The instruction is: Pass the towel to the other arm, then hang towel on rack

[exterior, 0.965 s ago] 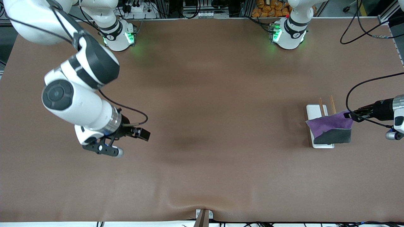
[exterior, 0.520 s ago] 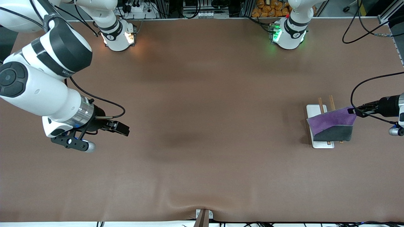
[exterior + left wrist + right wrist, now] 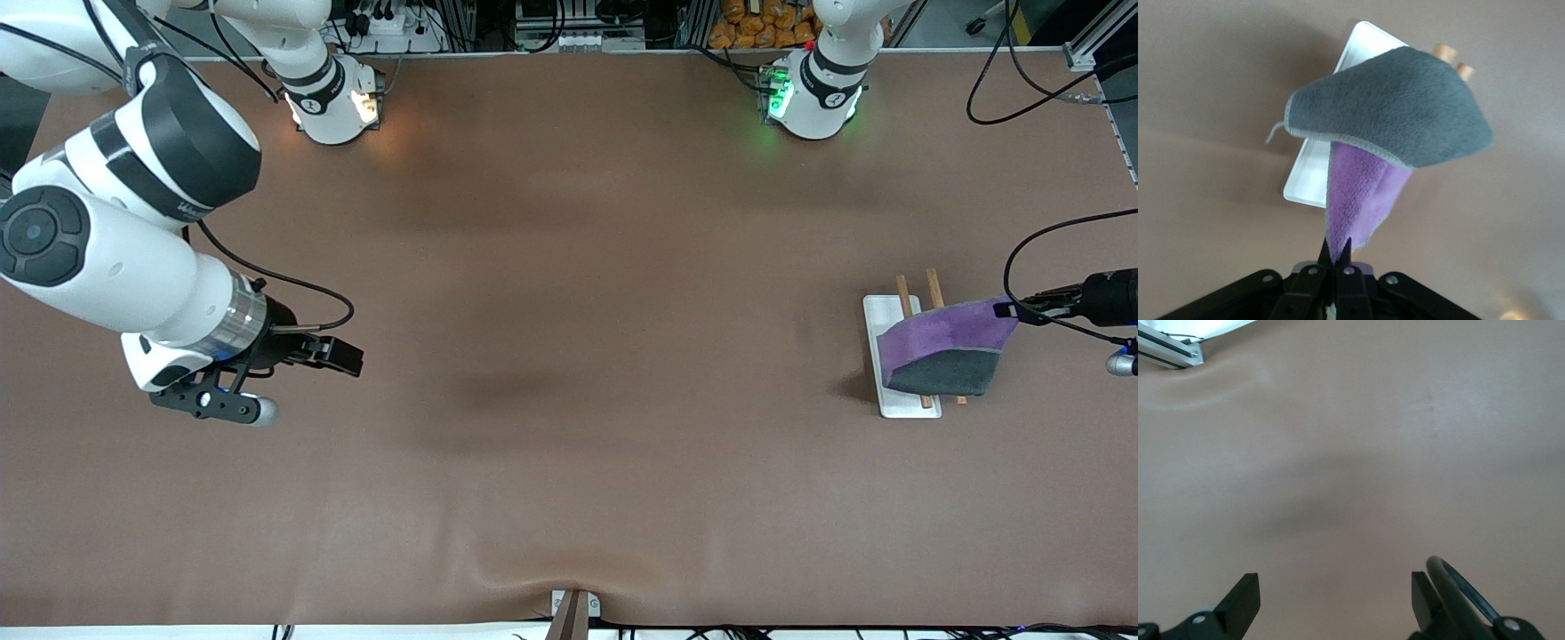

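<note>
The towel (image 3: pixel 947 348), purple on one face and dark grey on the other, is draped over the rack's two brown rods (image 3: pixel 903 289) above the white base plate (image 3: pixel 882 313) at the left arm's end of the table. My left gripper (image 3: pixel 1005 309) is shut on the towel's purple corner and holds it taut beside the rack. In the left wrist view the towel (image 3: pixel 1398 120) hangs over the plate (image 3: pixel 1313 175), its purple corner pinched in my left gripper (image 3: pixel 1336 250). My right gripper (image 3: pixel 342 356) is open and empty over bare table at the right arm's end; the right wrist view shows it (image 3: pixel 1335 593) with its fingers wide apart.
The brown mat (image 3: pixel 569 356) covers the table. The arm bases (image 3: pixel 333 102) stand along the back edge. A small bracket (image 3: pixel 573 606) sits at the front edge. A black cable (image 3: pixel 1031 249) loops above the left gripper.
My left gripper has pulled the towel's corner away from the rack toward the table's end, sliding the towel across the rods. My right arm has drawn back toward its end and risen a little.
</note>
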`<state>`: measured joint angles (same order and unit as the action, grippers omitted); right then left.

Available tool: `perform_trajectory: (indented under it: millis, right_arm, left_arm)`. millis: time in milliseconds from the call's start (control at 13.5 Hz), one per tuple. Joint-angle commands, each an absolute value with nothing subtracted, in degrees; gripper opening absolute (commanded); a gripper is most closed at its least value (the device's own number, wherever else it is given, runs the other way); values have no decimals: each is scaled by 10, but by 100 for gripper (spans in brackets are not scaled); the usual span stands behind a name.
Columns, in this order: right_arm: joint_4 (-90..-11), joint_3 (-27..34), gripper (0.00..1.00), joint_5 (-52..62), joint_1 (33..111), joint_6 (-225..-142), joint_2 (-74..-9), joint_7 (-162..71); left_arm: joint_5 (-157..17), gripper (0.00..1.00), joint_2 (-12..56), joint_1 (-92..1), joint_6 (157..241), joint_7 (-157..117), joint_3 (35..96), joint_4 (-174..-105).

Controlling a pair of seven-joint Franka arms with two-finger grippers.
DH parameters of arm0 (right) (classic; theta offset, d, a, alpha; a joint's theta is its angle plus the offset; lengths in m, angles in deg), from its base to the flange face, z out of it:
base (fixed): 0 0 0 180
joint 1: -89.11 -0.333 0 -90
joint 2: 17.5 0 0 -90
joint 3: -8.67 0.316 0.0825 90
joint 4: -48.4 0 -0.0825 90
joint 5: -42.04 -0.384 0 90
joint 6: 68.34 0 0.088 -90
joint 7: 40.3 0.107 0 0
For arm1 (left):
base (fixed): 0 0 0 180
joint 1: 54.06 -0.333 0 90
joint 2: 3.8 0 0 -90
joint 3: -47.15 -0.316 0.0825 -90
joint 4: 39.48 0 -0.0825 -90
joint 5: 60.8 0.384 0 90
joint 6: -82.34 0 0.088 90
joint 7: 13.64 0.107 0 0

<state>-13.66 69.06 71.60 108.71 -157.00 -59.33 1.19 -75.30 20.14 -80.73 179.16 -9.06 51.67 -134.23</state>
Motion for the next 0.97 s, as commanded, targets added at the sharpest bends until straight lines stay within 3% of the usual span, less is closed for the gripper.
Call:
perform_trajectory:
  millis: [0,74,148,371,742,891]
  right_arm:
    - [-135,632,100,716,1071,-1546,-550,-49]
    - [-135,621,100,710,1068,-1545,-549,-58]
    - [-134,619,100,710,1066,-1546,-549,-67]
    - [-122,540,100,676,1027,-1546,-533,-103]
    - [-126,248,100,478,892,-1575,-464,-228]
    - [-129,166,100,439,861,-1575,-450,-287]
  left_arm:
    - [-750,56,205,-812,1795,-83,526,-1338]
    - [-750,88,207,-811,1795,-83,527,-1337]
    - [-750,100,206,-810,1795,-83,529,-1336]
    - [-753,100,188,-798,1794,-92,535,-1334]
    - [-737,100,125,-796,1784,-144,595,-1312]
    - [-687,100,96,-796,1783,-175,643,-1300]
